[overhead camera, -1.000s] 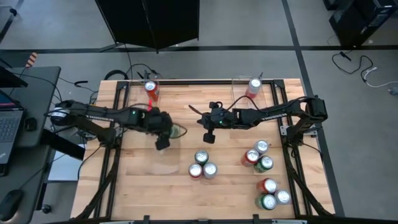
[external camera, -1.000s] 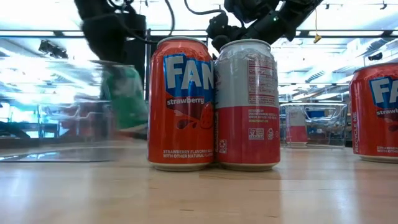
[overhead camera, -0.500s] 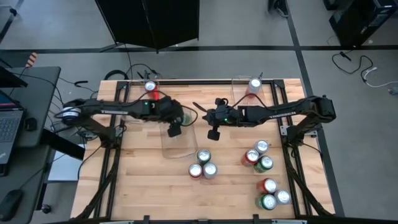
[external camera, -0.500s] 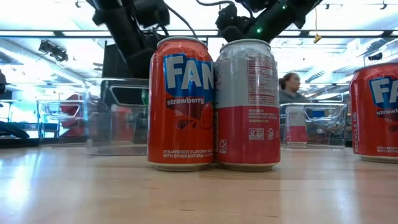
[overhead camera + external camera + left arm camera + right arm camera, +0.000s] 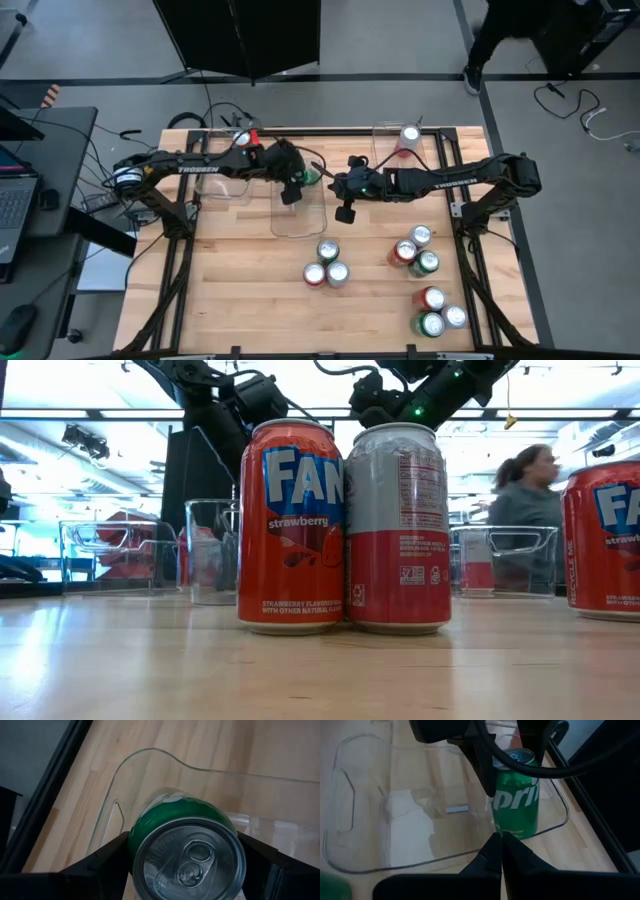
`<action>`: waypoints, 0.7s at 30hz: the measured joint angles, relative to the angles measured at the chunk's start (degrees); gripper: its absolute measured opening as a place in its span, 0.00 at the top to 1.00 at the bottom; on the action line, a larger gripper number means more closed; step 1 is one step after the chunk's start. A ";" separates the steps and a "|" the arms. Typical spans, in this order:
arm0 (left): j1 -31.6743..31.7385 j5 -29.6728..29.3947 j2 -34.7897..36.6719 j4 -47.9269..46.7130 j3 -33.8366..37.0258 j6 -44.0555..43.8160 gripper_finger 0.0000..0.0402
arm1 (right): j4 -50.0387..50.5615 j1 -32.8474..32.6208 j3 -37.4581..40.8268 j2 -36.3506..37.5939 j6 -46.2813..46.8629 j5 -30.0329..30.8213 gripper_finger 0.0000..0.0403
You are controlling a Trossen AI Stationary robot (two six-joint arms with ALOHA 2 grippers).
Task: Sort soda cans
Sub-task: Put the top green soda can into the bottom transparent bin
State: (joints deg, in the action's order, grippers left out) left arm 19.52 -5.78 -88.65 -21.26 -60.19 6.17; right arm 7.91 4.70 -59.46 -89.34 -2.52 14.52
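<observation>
The left gripper (image 5: pixel 297 186) clamps a green Sprite can (image 5: pixel 516 795) inside the middle clear bin (image 5: pixel 300 220) near the bench's far edge; the right gripper (image 5: pixel 345 212), jaws shut and empty, hangs just beside it.

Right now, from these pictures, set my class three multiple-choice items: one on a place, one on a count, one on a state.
1. Where is the green can?
A) lying on the floor
B) at the middle clear bin, in the left end effector
C) among the nearest cans

2. How many loose cans stand on the table outside the bins?
A) three
B) nine
C) twelve

3. The right end effector is:
A) shut and empty
B) shut on a red can
C) wide open

Answers:
1 B: dark fingers flank the can at that bin.
2 B: the high view shows three clusters of three.
3 A: its fingertips meet with nothing between them.
</observation>
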 joint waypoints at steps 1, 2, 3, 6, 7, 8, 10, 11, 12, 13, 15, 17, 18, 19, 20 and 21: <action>0.46 0.74 -0.26 -0.88 -0.71 0.05 0.30 | -0.24 0.24 0.00 0.00 0.02 0.00 1.00; 0.82 1.63 -0.64 -1.69 -1.48 0.03 0.30 | -0.48 0.47 0.00 0.00 0.02 -0.02 1.00; 1.13 2.51 -0.97 -2.05 -2.09 -0.03 0.30 | -0.56 0.70 0.00 0.00 0.02 -0.11 1.00; 1.53 3.81 -2.34 -3.79 -3.55 0.13 0.30 | -1.31 1.12 0.00 0.00 0.02 -0.41 1.00; 1.60 4.44 -2.87 -4.74 -4.08 0.59 0.30 | -2.13 1.18 0.00 0.00 0.01 -0.49 1.00; 1.64 5.15 -3.30 -5.50 -4.60 0.88 0.30 | -3.15 1.33 0.00 -0.15 -0.02 -0.73 1.00; 1.78 6.23 -4.39 -7.85 -5.95 1.08 0.30 | -6.25 1.82 0.00 -0.64 -0.27 -2.73 1.00; 1.80 6.57 -4.94 -9.29 -6.60 1.12 0.30 | -7.41 2.13 0.00 -1.36 -0.56 -4.09 1.00; 1.80 6.63 -5.40 -10.24 -7.12 1.12 0.30 | -9.14 2.53 -0.02 -1.98 -0.91 -5.34 1.00; 1.80 6.65 -5.63 -10.76 -7.73 1.22 0.30 | -10.02 2.89 -0.04 -2.57 -1.31 -5.99 1.00; 1.80 6.69 -6.15 -11.15 -8.09 1.44 0.30 | -12.22 3.75 0.00 -4.10 -2.10 -7.08 1.00; 1.80 6.82 -6.25 -11.14 -8.37 2.46 0.30 | -13.61 4.64 0.00 -5.33 -2.45 -7.66 1.00; 1.80 6.90 -6.29 -11.08 -8.50 2.59 0.30 | -14.08 5.10 0.00 -5.60 -2.47 -8.02 1.00; 1.78 6.88 -6.30 -11.01 -8.56 2.63 0.30 | -14.03 5.44 0.00 -5.75 -2.47 -8.18 1.00; 1.78 6.87 -6.36 -11.09 -8.75 2.65 0.30 | -14.52 5.69 0.00 -6.04 -2.49 -8.23 1.00; 1.78 6.93 -6.36 -11.14 -9.01 2.70 0.28 | -15.00 5.91 0.00 -6.13 -2.49 -8.27 1.00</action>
State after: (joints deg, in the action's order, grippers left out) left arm 21.30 1.15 -95.00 -32.41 -69.20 8.87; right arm -7.09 10.61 -59.46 -95.47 -5.02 6.25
